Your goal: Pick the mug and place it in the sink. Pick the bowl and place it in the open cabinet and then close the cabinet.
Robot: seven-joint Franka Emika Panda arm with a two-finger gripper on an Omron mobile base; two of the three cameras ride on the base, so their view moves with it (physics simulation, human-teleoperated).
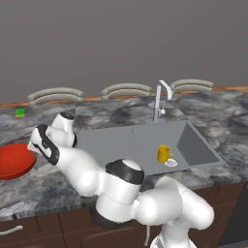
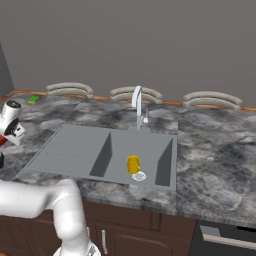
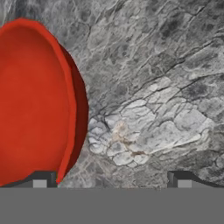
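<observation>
The arm (image 1: pixel 145 198) is glossy white, built of rounded, bulging segments that swell at each joint. A dark, near-black ring (image 1: pixel 125 169) caps the elbow joint, and a black band (image 1: pixel 46 144) wraps the wrist. The hand (image 1: pixel 62 127) is white with a dark round end. Two small dark grey finger tips (image 3: pixel 41 178), square-cut with lighter faces, stand apart.

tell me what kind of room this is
Most likely a kitchen, in simulation: a grey sink with a curved silver faucet is set into a mottled stone countertop over dark wooden cabinet fronts. A yellow mug and a red bowl fit that.
</observation>
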